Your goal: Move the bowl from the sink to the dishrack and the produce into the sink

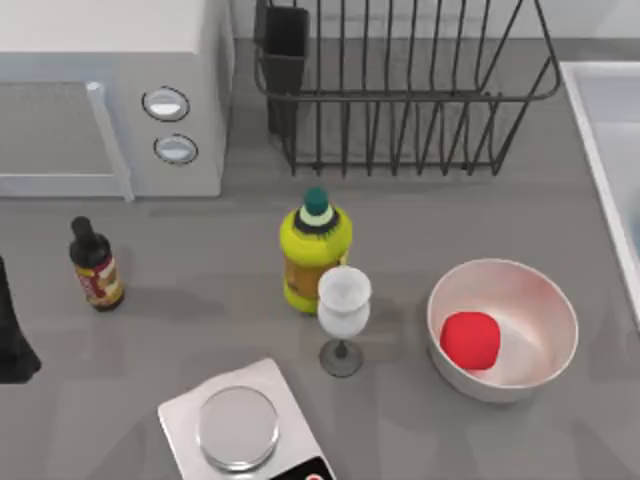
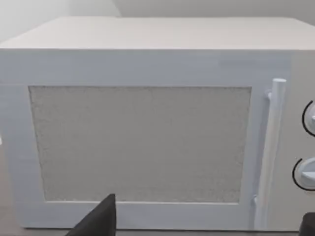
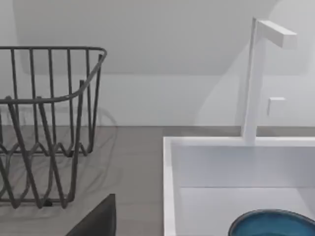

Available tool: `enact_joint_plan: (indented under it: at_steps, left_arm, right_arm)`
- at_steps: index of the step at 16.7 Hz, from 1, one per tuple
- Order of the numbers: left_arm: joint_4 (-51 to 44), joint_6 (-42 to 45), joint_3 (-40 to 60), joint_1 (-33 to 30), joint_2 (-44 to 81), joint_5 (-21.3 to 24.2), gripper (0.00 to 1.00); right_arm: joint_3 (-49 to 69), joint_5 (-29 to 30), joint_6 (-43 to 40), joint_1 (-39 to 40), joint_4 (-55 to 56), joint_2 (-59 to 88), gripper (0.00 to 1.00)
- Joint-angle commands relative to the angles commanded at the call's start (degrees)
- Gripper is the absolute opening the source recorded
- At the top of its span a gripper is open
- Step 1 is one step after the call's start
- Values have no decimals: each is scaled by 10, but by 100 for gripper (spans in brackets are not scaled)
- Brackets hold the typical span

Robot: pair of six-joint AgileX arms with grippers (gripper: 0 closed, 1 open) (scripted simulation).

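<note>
Sitting inside the white rectangular sink (image 3: 172, 196) at the right, the round teal-blue bowl (image 3: 271, 223) lies untouched; the glossy red produce (image 1: 470, 339) rests in a plain white bowl (image 1: 540, 300); jaw states cannot be told.

Bowl (image 3: 269, 223): teal-blue, upright, inside sink (image 3: 206, 162), lower right of right wrist view, partly cut off.
Sink: white basin, right edge of top view.
Dishrack (image 1: 400, 95): black wire, empty, top centre.
Produce (image 1: 470, 340): glossy red, lower right, inside white bowl (image 1: 530, 300).
</note>
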Motion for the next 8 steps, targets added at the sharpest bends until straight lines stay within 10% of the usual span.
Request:
enact_joint_plan:
  at_steps: [8]
  left_arm:
    - [0,0,0,0,0,0,100]
  right_arm:
    - [100,5,-16,-20,-55,114,100]
